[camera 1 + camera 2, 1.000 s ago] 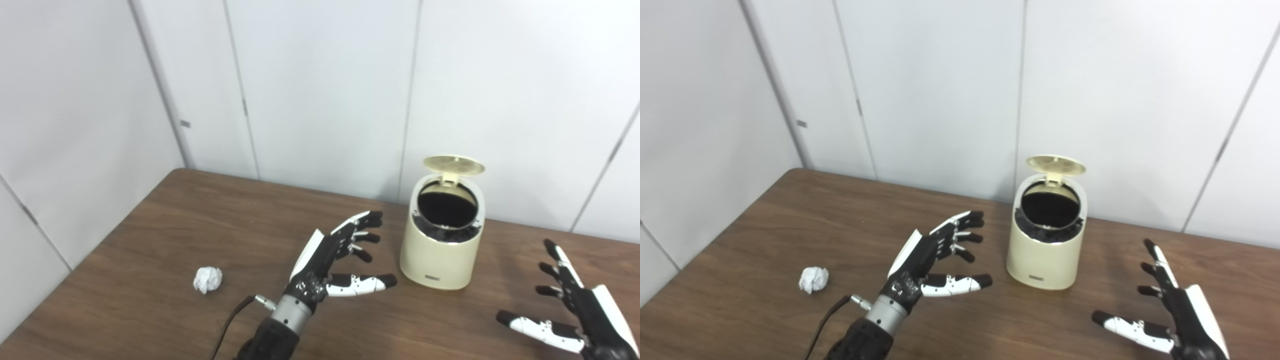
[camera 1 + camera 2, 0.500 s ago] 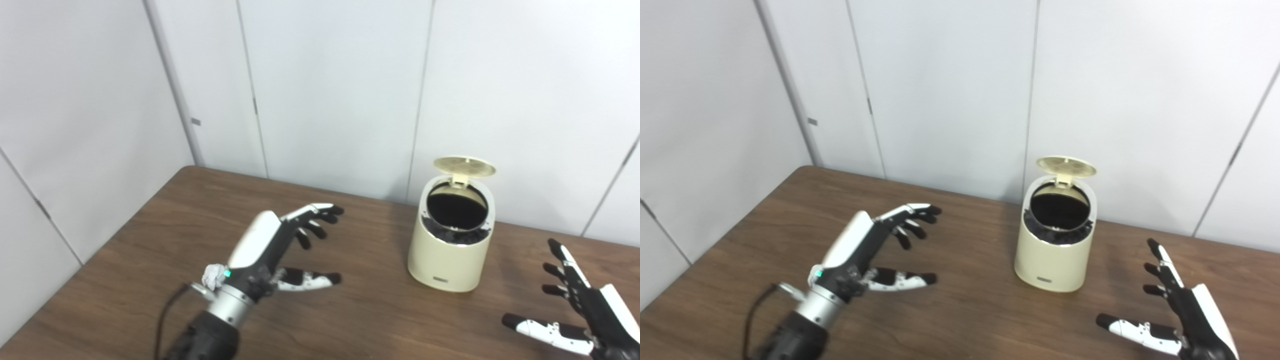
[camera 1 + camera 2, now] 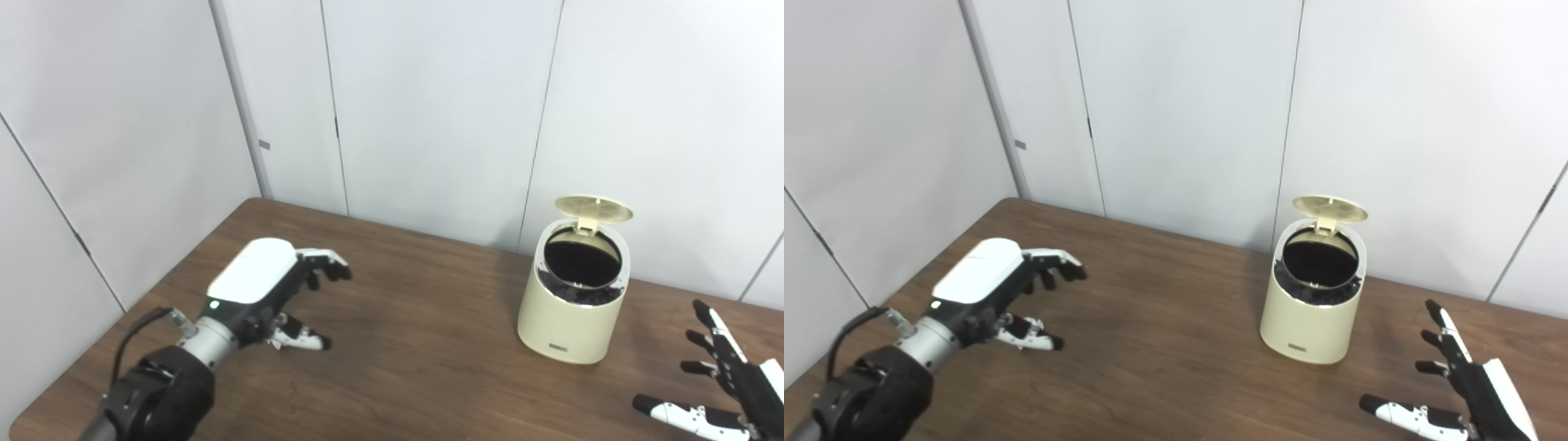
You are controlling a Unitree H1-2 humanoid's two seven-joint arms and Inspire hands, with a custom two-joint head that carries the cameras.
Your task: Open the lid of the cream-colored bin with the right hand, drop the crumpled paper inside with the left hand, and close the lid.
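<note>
Left eye view shows the left hand (image 3: 263, 294) palm-down, fingers curled over the surface (image 3: 416, 343); the crumpled paper is hidden, so any grasp cannot be told. The right hand (image 3: 1464, 392), splayed and empty, is cut off. The bin (image 3: 572, 306) stands with lid (image 3: 593, 208) raised.

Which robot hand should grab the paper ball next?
Probably the left robot hand: it hovers palm-down over the table's left side and hides the paper. The right robot hand waits open, right of the bin, whose lid is up.
</note>
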